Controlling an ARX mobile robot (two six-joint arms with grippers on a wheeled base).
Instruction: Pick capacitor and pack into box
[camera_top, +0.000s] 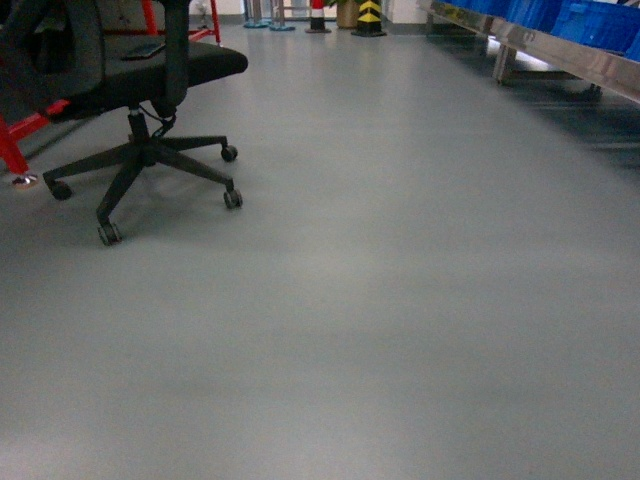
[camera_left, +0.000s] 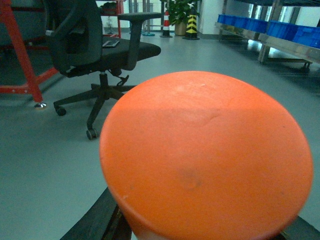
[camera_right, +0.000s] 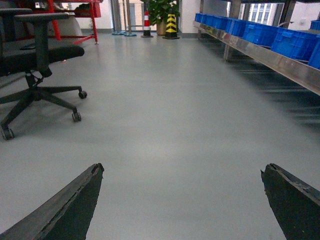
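In the left wrist view a large orange round-ended capacitor (camera_left: 205, 155) fills most of the frame. My left gripper (camera_left: 202, 227) is shut on it, with one dark finger (camera_left: 102, 220) showing at its lower left and a sliver of the other at the lower right. My right gripper (camera_right: 183, 169) is open in the right wrist view, its two dark fingertips wide apart over bare grey floor with nothing between them. The box is out of view. Neither gripper shows in the head view.
A black wheeled office chair (camera_top: 140, 80) stands on the left, beside a red metal frame (camera_left: 22, 55). Along the right runs a steel rack (camera_right: 270, 55) with blue crates (camera_right: 295, 42). A striped bollard (camera_top: 370, 18) and a potted plant (camera_right: 160, 10) stand far ahead.
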